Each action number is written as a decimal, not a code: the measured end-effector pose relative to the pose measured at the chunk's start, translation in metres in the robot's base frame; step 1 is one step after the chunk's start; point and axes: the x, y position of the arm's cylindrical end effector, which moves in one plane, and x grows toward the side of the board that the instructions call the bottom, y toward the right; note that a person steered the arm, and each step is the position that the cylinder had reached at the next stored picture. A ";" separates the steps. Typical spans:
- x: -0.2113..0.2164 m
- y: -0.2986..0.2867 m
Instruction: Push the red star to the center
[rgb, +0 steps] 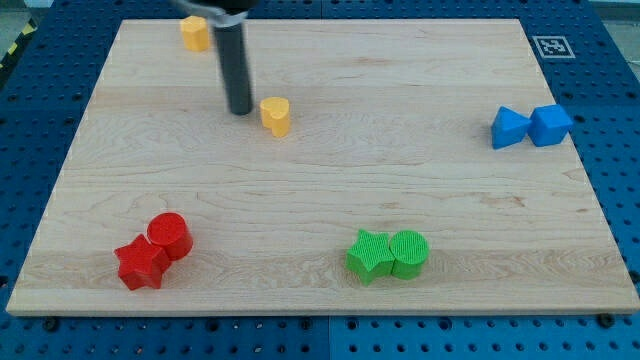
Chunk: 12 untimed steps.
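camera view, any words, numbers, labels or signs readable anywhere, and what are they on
No readable words, letters or numbers anywhere in the camera view.
One sign only: a black-and-white square marker on the blue table just right of the wooden board's top right corner; it is a pattern, not text, and too small to decode.
The blocks, the rod and my tip carry no markings.

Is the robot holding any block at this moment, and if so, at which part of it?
Nothing is held. The arm ends in a rod; my tip rests on the board just left of the yellow heart block, apart from it and far from the red star.
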 end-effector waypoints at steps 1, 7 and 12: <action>0.040 -0.068; 0.228 -0.032; 0.154 0.017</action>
